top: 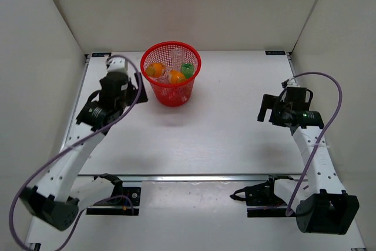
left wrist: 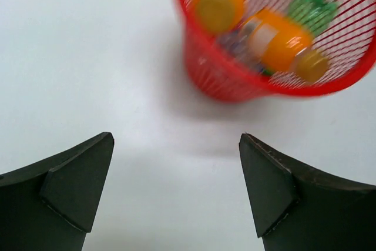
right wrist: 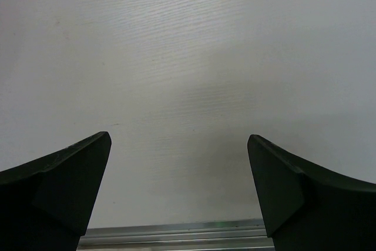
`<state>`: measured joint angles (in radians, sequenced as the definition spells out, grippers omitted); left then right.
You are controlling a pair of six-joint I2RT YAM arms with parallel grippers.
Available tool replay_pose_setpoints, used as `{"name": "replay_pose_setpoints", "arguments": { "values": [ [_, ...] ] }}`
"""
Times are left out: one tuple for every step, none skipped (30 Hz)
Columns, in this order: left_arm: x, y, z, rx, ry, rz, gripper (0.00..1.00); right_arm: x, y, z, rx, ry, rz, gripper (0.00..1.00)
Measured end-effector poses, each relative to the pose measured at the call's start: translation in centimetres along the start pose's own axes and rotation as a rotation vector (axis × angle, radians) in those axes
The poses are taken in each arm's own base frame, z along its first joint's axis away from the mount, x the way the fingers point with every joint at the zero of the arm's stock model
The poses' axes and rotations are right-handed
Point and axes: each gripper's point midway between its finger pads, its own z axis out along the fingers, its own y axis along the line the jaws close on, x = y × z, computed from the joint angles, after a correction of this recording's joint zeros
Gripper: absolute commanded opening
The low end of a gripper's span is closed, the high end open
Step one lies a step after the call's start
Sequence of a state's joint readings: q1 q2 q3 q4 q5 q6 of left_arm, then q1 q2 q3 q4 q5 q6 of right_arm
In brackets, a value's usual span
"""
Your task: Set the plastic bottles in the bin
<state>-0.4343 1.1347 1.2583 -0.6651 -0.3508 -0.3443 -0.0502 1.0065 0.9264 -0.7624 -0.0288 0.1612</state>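
Bin (top: 171, 96): red mesh basket, upright on the bench (top: 229, 130), far centre.

Contents seen:
- Orange bottle (top: 155, 69) at the left.
- Second orange bottle (top: 176, 77) in the middle.
- Green bottle (top: 187, 69) at the right.
- Clear bottle (top: 176, 57) toward the back.

Any further bottles cannot be told.

Left tool (top: 130, 82): fingers spread apart, holding nothing, just left of the bin. In its wrist view the bin lies ahead and to the right.

Right tool (top: 265, 109): fingers spread apart, holding nothing, over the bench at the right side, well apart from the bin.
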Motion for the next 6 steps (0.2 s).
{"name": "replay_pose_setpoints", "arguments": {
  "values": [
    [1.6, 1.3, -0.8, -0.025, 0.022, -0.013, 0.99, 0.2, 0.0, 0.0, -0.001, 0.007, 0.001, 1.00],
    [3.0, 2.6, -1.5, -0.056, 0.041, -0.030, 0.99, 0.4, 0.0, 0.1, -0.002, 0.012, 0.003, 0.99],
    [4.4, 4.0, -2.1, -0.093, 0.061, -0.046, 0.98, 0.6, 0.0, 0.2, -0.004, 0.016, 0.004, 0.99],
    [5.6, 5.3, -2.6, -0.127, 0.076, -0.062, 0.98, 0.9, 0.0, 0.4, -0.010, 0.026, 0.004, 0.99],
    [6.7, 6.4, -3.0, -0.161, 0.092, -0.071, 0.99, 1.3, 0.1, 0.5, -0.016, 0.036, 0.005, 0.99],
    [7.8, 7.4, -3.5, -0.191, 0.106, -0.077, 0.99, 1.6, 0.2, 0.5, -0.020, 0.045, 0.005, 0.99]
  ]
}}
